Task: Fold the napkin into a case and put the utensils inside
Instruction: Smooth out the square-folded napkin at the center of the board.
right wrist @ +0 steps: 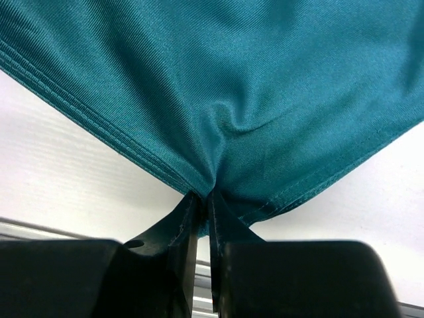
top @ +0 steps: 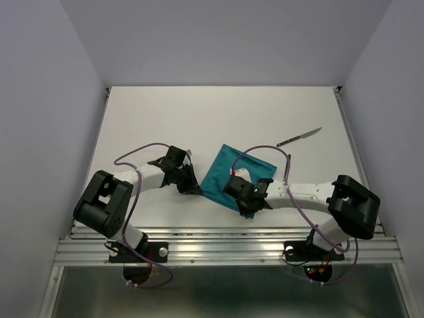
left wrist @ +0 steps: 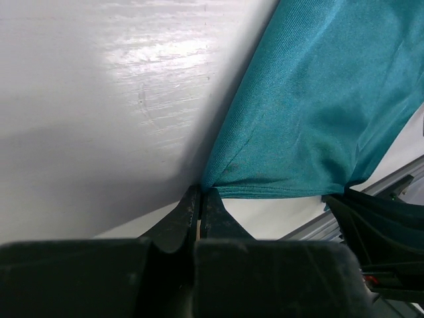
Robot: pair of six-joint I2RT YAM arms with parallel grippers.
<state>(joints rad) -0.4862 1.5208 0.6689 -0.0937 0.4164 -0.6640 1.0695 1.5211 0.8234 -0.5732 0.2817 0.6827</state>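
The left gripper (left wrist: 200, 197), jaws pinched shut, clamps one corner of the teal napkin (top: 222, 173). The right gripper (right wrist: 204, 199), also closed, grips the napkin's layered near edge. The cloth lies centre frame on the white table (top: 199, 119). A knife (top: 299, 137) lies well apart, upper right.

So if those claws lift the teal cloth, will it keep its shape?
Probably not: the napkin puckers into creases where the right gripper pinches its hem, so it looks floppy. At the corner pinched by the left gripper it bends in soft folds, suggesting thin, light fabric. Its faint sheen hints it could slip.
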